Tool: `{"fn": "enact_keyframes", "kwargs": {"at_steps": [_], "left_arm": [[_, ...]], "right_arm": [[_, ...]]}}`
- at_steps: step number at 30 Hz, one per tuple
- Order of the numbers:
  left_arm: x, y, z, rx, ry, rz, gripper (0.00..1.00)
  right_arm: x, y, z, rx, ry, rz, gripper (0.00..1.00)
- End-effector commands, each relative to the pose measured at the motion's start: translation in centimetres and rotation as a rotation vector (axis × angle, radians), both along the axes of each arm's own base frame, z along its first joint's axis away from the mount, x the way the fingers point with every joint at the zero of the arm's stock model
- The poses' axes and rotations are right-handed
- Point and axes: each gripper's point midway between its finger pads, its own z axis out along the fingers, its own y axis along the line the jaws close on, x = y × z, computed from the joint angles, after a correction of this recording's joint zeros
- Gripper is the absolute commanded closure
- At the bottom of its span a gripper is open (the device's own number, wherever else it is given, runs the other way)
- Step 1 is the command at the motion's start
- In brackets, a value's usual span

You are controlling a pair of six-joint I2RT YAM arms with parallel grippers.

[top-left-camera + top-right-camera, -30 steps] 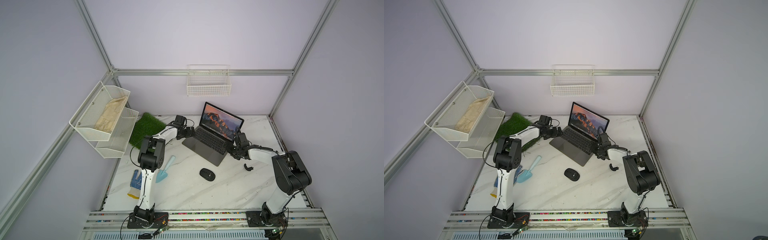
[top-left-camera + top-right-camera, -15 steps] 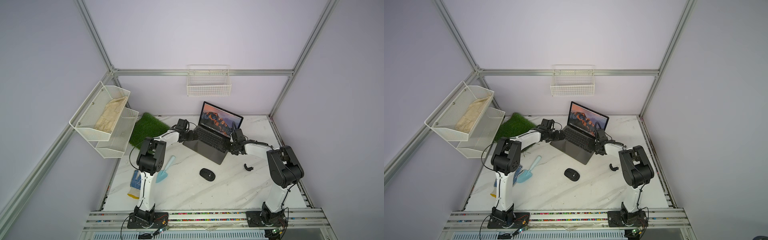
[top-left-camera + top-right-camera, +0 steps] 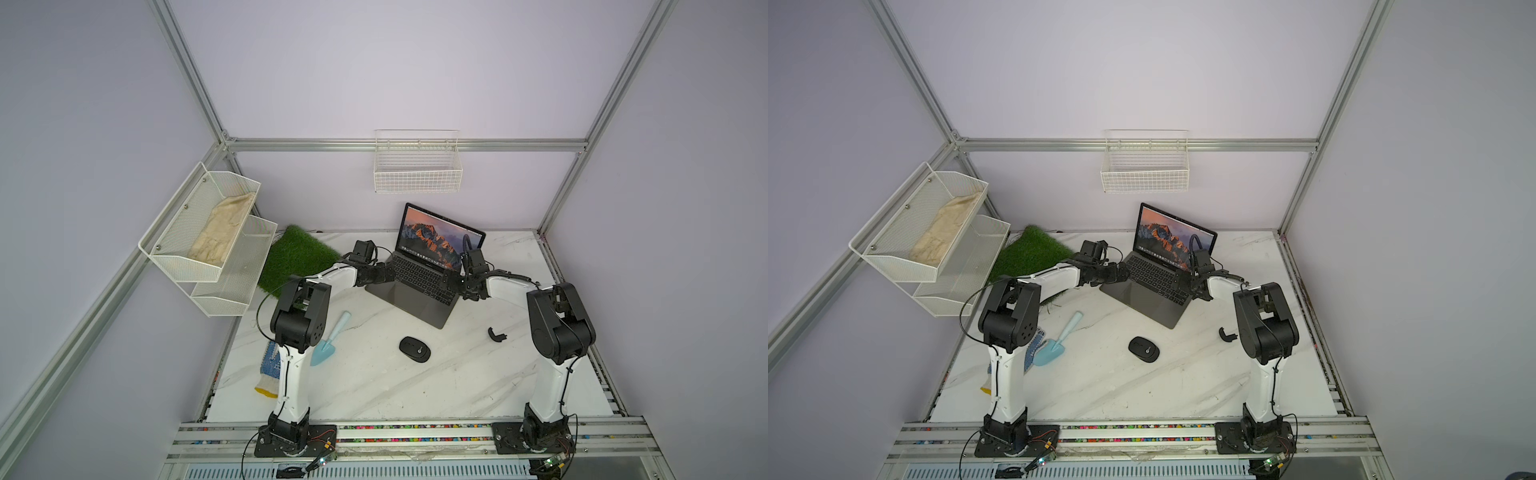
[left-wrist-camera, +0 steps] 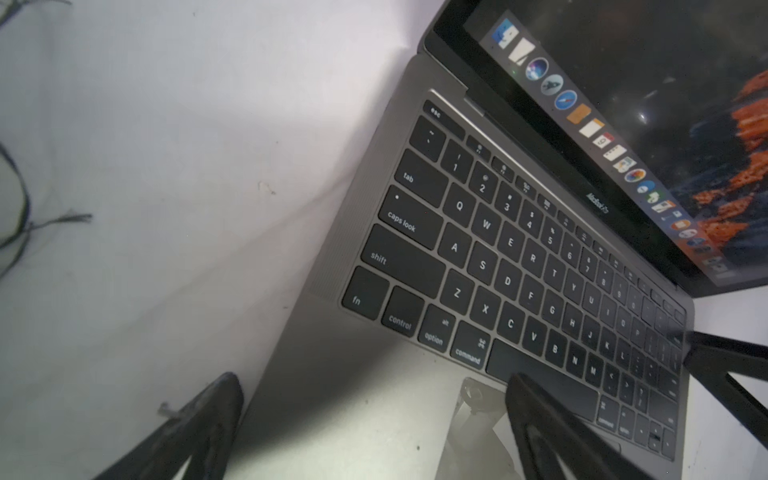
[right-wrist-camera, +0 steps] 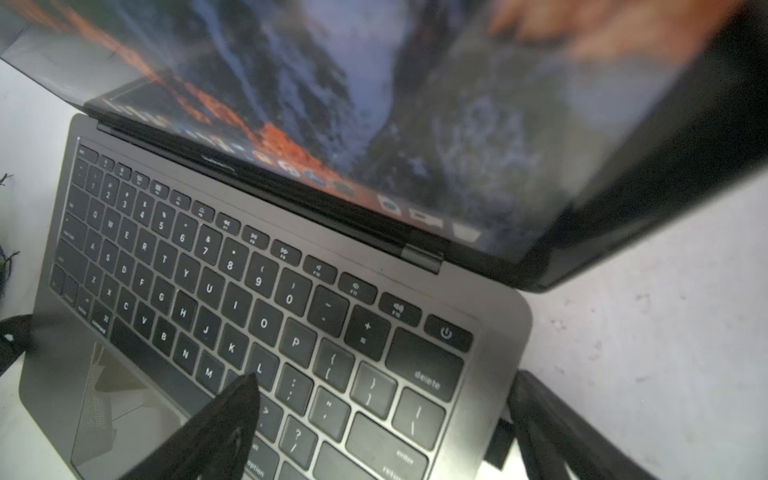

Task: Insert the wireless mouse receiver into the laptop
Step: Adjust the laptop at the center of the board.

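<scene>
Two robot arms flank an open MacBook laptop [image 3: 419,286] on the marble bench [image 3: 374,386], each hand spread wide. The left hand [image 4: 374,382] straddles its left edge and the right hand [image 5: 386,376] its right edge. There the wireless mouse receiver [image 5: 496,442], a small dark stub, sits against the laptop's side, just beside the outer finger [image 5: 536,399]; whether it is plugged in cannot be told

- The left arm [image 3: 293,374] has white link shells and black, blocky joint housings; a thin black cable [image 3: 256,314] loops beside it.
- The right arm [image 3: 550,386] matches: white links, black joints, cable tied along its lower link.
- Each stands on a black base plate [image 3: 286,441].
- Behind the jaws sits a black camera box [image 3: 363,249].
- The left gripper [image 4: 374,380] and right gripper [image 5: 384,376] carry matte black fingers [image 4: 199,432] tapering to blunt tips.
</scene>
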Motion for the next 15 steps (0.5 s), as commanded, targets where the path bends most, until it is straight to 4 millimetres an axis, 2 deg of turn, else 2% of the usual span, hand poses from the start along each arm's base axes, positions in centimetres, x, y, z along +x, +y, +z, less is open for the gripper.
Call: {"fn": "enact_keyframes", "kwargs": {"at_steps": [1,4,7,9,12,15], "left_arm": [[-9.7,0.1,-6.8,0.026,0.381,0.003,0.00],[-11.7,-0.3,-6.1,0.020,0.382,0.009,0.00],[-13.0,0.1,-5.9,0.010,0.379,0.073,0.00],[-12.9,0.1,-5.4,-0.026,0.352,0.115,0.00],[-12.0,0.3,-4.4,-0.042,0.312,0.160,0.00],[-10.4,1.4,-2.3,-0.031,0.233,0.198,0.00]], "right_arm": [[-0.1,4.2,0.7,0.140,0.005,0.090,0.04],[0.5,5.5,0.4,0.176,0.006,0.102,0.04],[1.5,6.2,-0.4,0.213,0.017,0.055,0.04],[2.1,6.2,-0.9,0.254,0.007,-0.014,0.04],[3.5,6.0,-0.4,0.286,-0.046,-0.067,0.04],[4.4,5.3,1.7,0.227,-0.116,-0.060,0.03]]}}
